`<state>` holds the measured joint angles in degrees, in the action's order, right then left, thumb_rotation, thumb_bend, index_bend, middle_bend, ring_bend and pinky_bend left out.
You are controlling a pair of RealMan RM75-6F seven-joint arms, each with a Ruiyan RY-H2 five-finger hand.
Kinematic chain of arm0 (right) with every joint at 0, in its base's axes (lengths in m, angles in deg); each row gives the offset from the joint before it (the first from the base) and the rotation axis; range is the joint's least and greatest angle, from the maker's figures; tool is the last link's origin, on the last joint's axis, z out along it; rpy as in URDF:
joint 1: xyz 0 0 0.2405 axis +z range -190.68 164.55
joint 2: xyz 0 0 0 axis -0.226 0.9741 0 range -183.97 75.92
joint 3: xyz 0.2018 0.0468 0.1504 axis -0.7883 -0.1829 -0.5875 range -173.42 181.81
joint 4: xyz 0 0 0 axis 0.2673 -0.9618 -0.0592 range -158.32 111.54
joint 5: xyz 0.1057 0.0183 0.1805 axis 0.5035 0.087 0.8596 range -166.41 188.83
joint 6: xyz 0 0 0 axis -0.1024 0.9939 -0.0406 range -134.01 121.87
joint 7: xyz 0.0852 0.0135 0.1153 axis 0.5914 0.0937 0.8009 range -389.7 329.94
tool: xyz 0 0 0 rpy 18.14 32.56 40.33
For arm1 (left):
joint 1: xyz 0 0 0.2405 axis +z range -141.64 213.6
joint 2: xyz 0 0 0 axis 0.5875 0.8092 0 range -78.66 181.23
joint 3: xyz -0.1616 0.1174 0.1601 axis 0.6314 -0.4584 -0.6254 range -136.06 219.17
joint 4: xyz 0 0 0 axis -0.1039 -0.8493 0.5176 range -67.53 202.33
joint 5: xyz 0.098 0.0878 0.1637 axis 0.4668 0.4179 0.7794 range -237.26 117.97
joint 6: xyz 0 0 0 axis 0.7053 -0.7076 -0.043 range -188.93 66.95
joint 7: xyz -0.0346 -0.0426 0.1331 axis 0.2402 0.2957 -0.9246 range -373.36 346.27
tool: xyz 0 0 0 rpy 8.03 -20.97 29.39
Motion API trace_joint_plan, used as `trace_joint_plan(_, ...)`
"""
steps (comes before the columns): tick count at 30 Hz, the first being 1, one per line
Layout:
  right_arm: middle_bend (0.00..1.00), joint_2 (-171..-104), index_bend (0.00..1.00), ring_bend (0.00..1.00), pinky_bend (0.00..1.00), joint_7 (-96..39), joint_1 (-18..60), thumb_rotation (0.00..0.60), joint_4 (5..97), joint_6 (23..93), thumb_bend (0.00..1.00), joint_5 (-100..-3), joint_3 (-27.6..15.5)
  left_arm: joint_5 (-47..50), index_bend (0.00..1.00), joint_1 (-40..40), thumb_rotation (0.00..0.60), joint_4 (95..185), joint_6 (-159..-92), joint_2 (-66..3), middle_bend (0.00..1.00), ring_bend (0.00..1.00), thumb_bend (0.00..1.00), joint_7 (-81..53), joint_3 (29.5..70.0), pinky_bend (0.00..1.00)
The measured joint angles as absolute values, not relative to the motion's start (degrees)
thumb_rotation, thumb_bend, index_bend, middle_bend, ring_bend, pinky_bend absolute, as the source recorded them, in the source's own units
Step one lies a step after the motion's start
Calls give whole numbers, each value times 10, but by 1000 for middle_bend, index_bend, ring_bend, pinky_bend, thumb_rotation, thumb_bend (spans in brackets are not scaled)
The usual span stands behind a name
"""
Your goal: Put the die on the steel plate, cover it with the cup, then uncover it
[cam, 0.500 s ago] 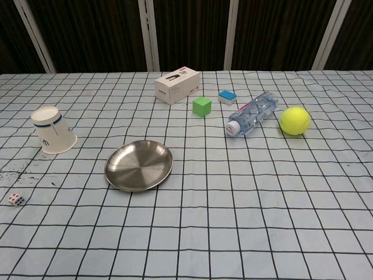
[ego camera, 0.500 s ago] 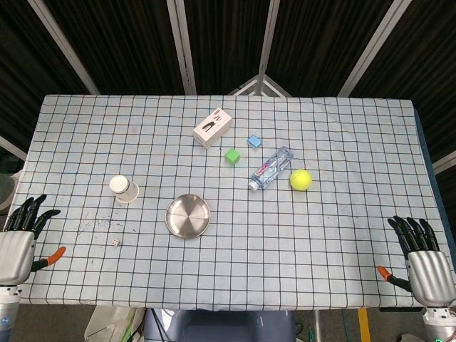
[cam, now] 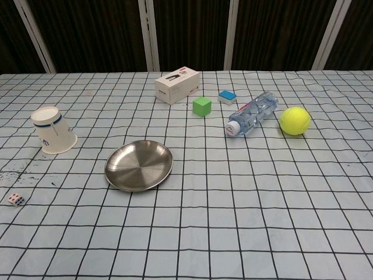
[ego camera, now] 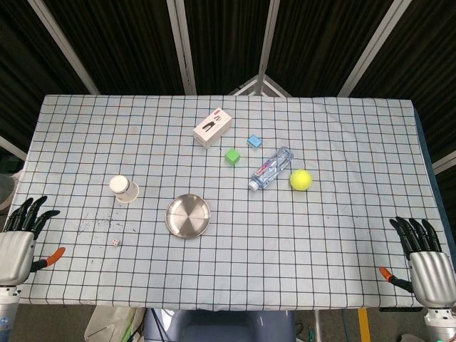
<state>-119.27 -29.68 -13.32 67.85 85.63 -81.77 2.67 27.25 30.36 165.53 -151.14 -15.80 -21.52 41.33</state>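
Observation:
A small white die (ego camera: 114,243) (cam: 16,199) lies on the checked cloth near the front left. The round steel plate (ego camera: 188,216) (cam: 139,164) sits right of it, bare. A white paper cup (ego camera: 123,189) (cam: 53,130) stands upside down behind and between them. My left hand (ego camera: 18,239) hangs at the table's left front corner, fingers spread, holding nothing. My right hand (ego camera: 425,260) hovers at the right front corner, likewise empty with fingers apart. Neither hand shows in the chest view.
Further back stand a white box (ego camera: 214,127), a green cube (ego camera: 231,156) and a small blue block (ego camera: 254,141). A plastic bottle (ego camera: 271,168) lies on its side next to a yellow tennis ball (ego camera: 301,179). Dark specks mark the cloth by the die.
Both hands have shifted very slightly at the corners. Nothing on the table has moved.

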Motion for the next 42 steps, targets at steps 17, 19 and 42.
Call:
trace_joint_plan(17,137,-1189,120,96,29,-290,-135,600,679,854,131,-810,26,205,218,244,600,1693,-1341,-144,45,0,261,-314,413,110)
trace_joint_plan(19,137,-1190,120,96,30,-292,-135,600,678,852,131,-807,26,183,235,226,600,1703,-1310,-141,52,0,261,-348,417,111)
trace_joint_plan(42,137,-1194,120,95,31,-291,-132,600,671,841,131,-794,24,11,352,108,600,1680,-1191,-202,61,0,321,-515,436,111)
